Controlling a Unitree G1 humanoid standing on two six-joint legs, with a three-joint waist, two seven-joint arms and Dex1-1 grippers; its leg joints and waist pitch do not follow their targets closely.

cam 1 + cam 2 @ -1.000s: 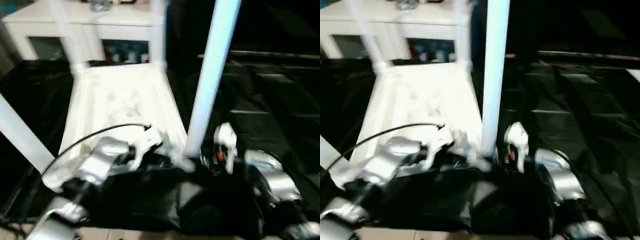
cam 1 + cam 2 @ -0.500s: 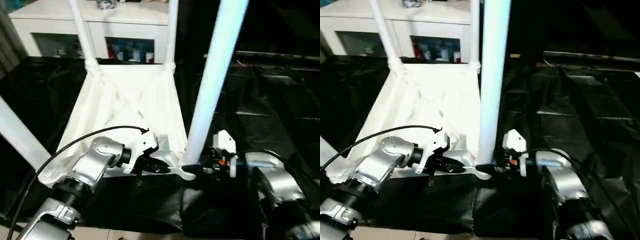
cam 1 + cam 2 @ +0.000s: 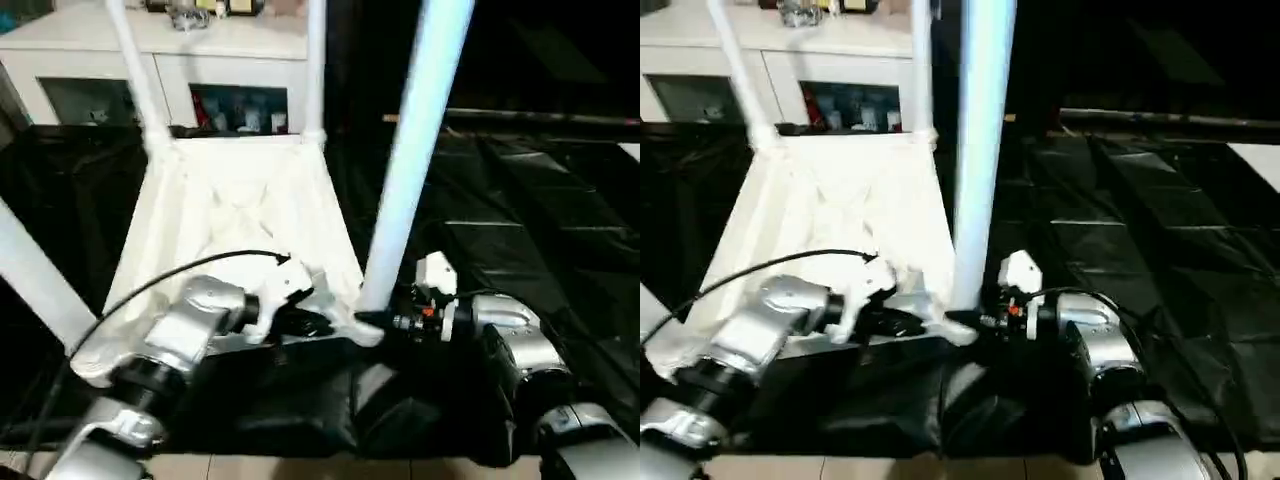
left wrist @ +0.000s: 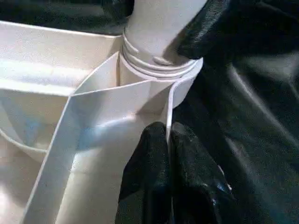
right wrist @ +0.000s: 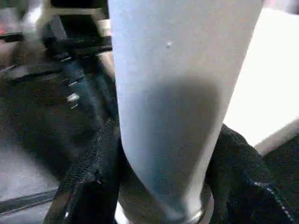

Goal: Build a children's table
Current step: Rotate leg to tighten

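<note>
Four legs are standing up from the upturned tabletop (image 3: 235, 215), which is lying ribbed side up on the black-draped bench (image 3: 540, 230). Going from the left: a near-left leg (image 3: 35, 275) is leaning out toward the picture's left edge, and a far-left leg (image 3: 132, 75) is rising at the tabletop's far corner in front of a white cabinet (image 3: 70, 50). The left gripper (image 3: 312, 322) is reaching in from the silver forearm to the tabletop's near edge; in the left wrist view its fingers (image 4: 147, 182) are pressed together, pinching the thin rim wall of the tabletop (image 4: 93, 126) just beside the corner socket. A far-right leg (image 3: 315, 70) is standing at the other far corner. Next comes the near-right leg (image 3: 410, 160), seated in the socket at the tabletop's near-right corner and rising almost straight, tilting slightly rightward toward the top. The right gripper (image 3: 385, 322) is sitting at this leg's base from the right; in the right wrist view its jaws are lying on either side of the leg (image 5: 177, 116), with one finger (image 5: 91, 182) against it. Right of that, the bench's black cover is lying in folds.
</note>
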